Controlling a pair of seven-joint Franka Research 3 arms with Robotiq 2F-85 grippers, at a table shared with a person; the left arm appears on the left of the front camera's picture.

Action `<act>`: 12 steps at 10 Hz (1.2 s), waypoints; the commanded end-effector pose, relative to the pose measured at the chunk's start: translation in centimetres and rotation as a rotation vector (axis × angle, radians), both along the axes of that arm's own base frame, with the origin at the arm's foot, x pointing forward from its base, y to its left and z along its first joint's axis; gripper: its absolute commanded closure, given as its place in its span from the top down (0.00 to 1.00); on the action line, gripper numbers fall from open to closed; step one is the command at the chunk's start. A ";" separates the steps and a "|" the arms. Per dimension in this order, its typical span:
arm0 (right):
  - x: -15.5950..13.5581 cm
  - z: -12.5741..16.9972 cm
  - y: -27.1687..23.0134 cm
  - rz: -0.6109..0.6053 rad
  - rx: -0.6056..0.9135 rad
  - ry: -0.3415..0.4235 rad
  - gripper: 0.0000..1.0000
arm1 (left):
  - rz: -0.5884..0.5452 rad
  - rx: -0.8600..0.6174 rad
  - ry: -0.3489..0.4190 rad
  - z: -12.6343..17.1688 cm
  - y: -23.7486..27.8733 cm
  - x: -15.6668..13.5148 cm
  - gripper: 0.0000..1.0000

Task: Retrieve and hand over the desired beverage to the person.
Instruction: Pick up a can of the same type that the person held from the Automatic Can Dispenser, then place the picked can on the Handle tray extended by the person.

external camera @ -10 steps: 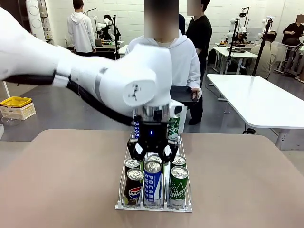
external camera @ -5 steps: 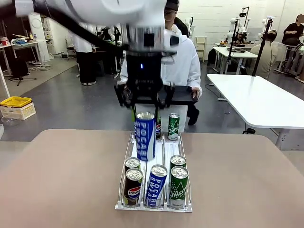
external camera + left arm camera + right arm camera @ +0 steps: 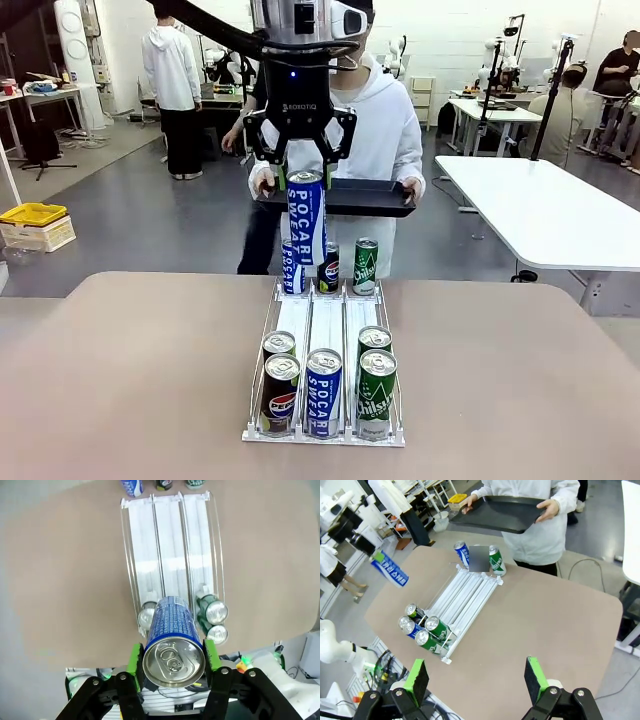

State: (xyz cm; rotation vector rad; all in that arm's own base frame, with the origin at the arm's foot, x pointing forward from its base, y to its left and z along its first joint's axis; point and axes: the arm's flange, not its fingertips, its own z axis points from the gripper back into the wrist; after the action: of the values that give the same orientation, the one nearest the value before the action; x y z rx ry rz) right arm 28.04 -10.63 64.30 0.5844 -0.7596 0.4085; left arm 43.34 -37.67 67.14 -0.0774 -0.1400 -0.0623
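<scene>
My left gripper [image 3: 305, 178] is shut on a blue Pocari Sweat can [image 3: 305, 215], held upright high above the near end of the white can rack [image 3: 326, 318]. In the left wrist view the can [image 3: 173, 647] sits between the green pads [image 3: 134, 659], top facing the camera. The person [image 3: 385, 120] in a white hooded jacket stands at the far side, holding a dark tray [image 3: 375, 198] behind the can. My right gripper [image 3: 476, 680] hangs open high over the table, nothing between its fingers.
The rack holds Pepsi [image 3: 281, 392], Pocari [image 3: 322, 392] and green cans [image 3: 376, 395] at its near end. Three more cans [image 3: 328, 268] stand at its far end. A white table [image 3: 540, 210] stands at the right.
My left gripper has lifted the blue can out of the rack's near end, up and away toward the person's tray. Another Pocari can now sits at the front of the middle lane.
</scene>
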 end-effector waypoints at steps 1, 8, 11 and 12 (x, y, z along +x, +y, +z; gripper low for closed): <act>0.1 -0.1 0.0 0.015 0.007 -0.006 1.00 | -0.040 -0.007 -0.031 1.1 -0.6 1.7 0.00; 0.1 -0.1 0.0 0.015 0.007 -0.006 1.00 | -0.010 -0.011 0.002 -0.2 0.1 1.5 0.00; 0.1 -0.1 0.0 0.015 0.007 -0.006 1.00 | -0.010 -0.011 0.002 -0.2 0.1 1.5 0.00; 0.1 -0.1 0.0 0.015 0.007 -0.006 1.00 | -0.010 -0.011 0.002 -0.2 0.1 1.5 0.00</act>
State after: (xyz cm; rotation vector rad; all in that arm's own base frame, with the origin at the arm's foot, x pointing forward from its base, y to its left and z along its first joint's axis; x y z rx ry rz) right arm 28.04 -10.63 64.30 0.5844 -0.7595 0.4086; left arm 45.43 -37.85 66.47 -0.0923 -0.1311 -0.0822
